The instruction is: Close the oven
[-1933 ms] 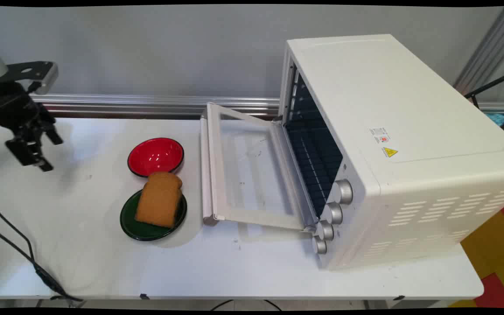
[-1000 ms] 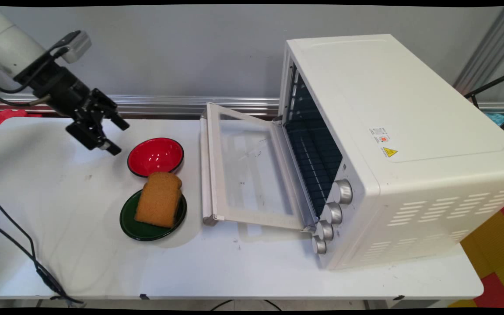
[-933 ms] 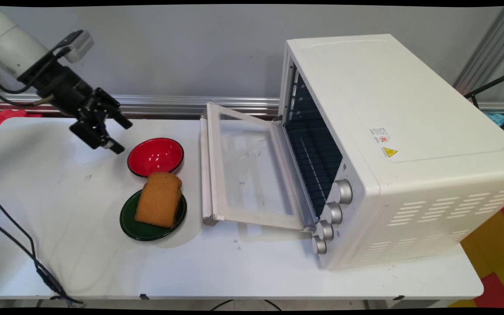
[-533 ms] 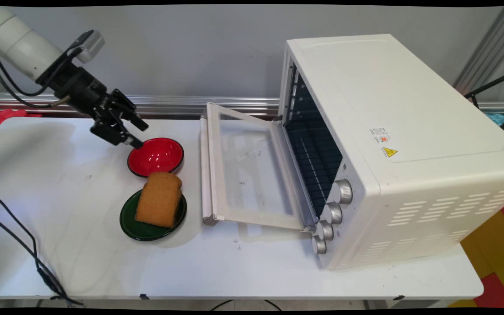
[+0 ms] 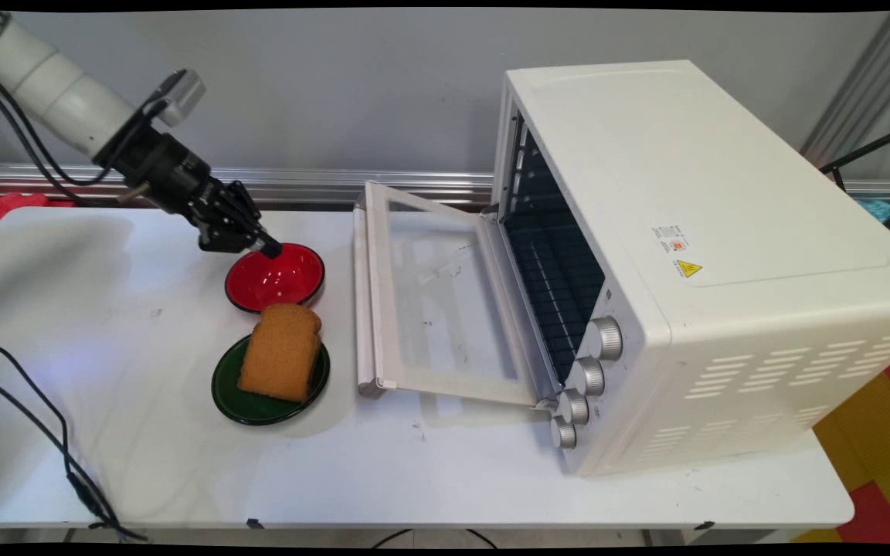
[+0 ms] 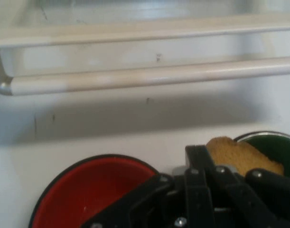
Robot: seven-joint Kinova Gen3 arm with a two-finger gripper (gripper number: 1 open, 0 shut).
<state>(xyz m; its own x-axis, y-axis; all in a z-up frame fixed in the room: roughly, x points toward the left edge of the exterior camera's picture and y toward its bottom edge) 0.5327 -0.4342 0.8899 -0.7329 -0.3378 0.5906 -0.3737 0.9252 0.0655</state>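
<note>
Pincer (image 5: 269,249) hangs clenched on nothing, as we read it, over the rim of the one red bowl (image 5: 275,279). Nearer us than the pincer, one bread slice (image 5: 281,351) lies on one green plate (image 5: 227,388). To its right, one toaster oven (image 5: 684,255) stands on the desk (image 5: 144,448), door (image 5: 429,309) dropped open.

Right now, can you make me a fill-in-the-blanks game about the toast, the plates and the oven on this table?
1. The slice of toast lies on the ____ plate.
2. The robot's gripper hangs over the far left rim of the ____ bowl.
3. The white oven's glass door is ____.
4. The oven's front corner has ____ silver knobs.

Missing words: green; red; open; four
</note>
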